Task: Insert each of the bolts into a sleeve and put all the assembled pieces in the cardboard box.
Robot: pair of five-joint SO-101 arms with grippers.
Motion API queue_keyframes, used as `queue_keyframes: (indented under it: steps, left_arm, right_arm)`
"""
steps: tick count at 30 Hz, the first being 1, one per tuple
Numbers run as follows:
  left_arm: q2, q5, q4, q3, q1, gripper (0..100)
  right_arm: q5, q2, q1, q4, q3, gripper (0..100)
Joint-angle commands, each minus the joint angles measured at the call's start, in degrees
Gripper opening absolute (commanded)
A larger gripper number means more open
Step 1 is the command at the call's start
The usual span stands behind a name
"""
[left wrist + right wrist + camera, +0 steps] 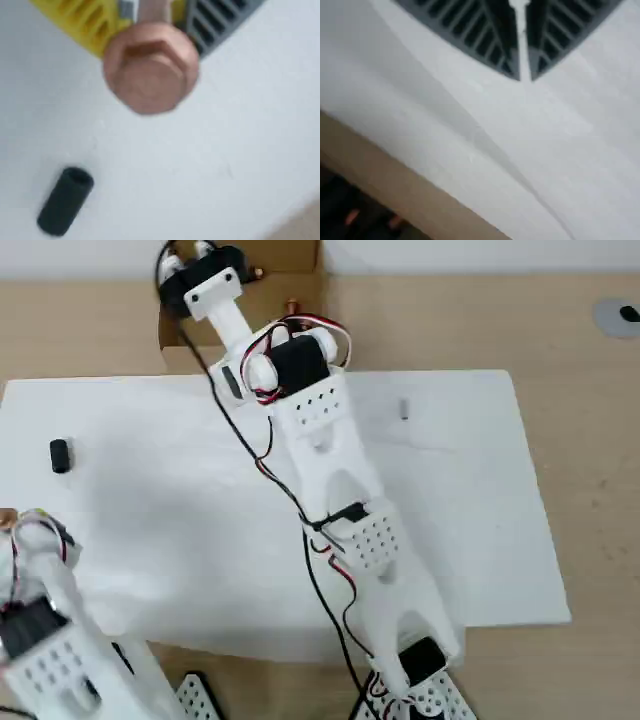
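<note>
While the left fingers [85, 22] clamp a copper bolt [150, 70] by its shank, head jutting past their tips, the black sleeve [65, 200] lies on its side on the white surface [225, 150], apart from them toward the yellow finger's side, long axis slanting up toward the bolt. I'd say they're far nearer it than the right fingers [470, 25], pressed together, empty, out by the cardboard box [300, 285]
</note>
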Motion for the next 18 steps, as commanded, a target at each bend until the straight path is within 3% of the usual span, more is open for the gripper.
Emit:
queue_keyframes:
  steps: [1, 6, 11, 18]
  left_arm:
    - [15.52, 5.01, -5.36, -5.54, 1.05, 0]
    - [36.09, 6.86, -9.85, -12.04, 2.29, 0]
    - [52.97, 6.86, -5.63, -21.63, 4.31, 0]
    - [60.62, 7.65, -5.63, -23.91, 1.76, 0]
  right_arm:
    - [4.48, -6.99, -1.36, 0.97, -2.24, 1.5]
    - [5.27, -9.45, -5.58, 0.97, -2.24, 1.4]
    - [4.84, -9.54, -7.52, 0.97, -2.15, 1.3]
    - [4.84, -9.8, -8.84, 1.05, -2.15, 1.2]
